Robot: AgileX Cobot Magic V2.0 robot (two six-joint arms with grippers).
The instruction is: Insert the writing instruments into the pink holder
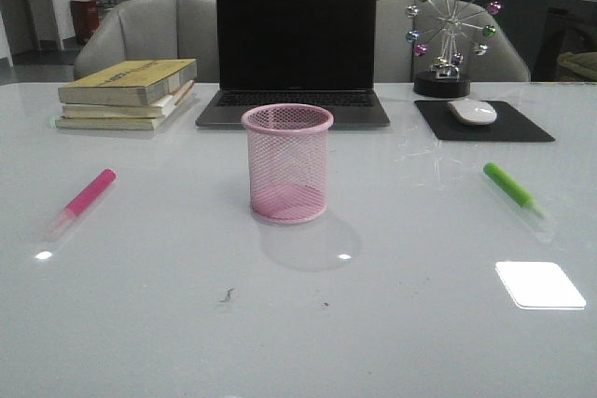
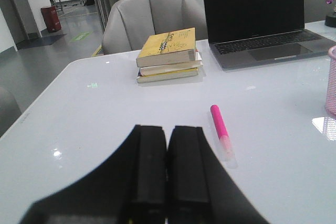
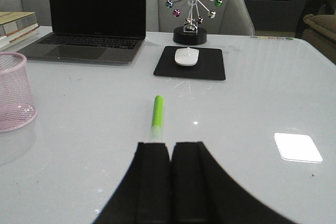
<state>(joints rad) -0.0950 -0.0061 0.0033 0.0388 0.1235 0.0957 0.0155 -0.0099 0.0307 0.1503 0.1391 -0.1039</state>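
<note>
The pink marker (image 1: 82, 200) and green marker (image 1: 514, 189) are laid flat on the table (image 1: 298, 323), well apart, either side of the upright holder (image 1: 287, 163). The left gripper (image 2: 167, 174) and right gripper (image 3: 170, 179) are pressed closed, empty.

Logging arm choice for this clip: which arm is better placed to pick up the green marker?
Right. The green highlighter lies straight ahead of the right end effector, on the right side of the pink mesh cup. The left end effector, shut, faces the pink highlighter instead.
</note>
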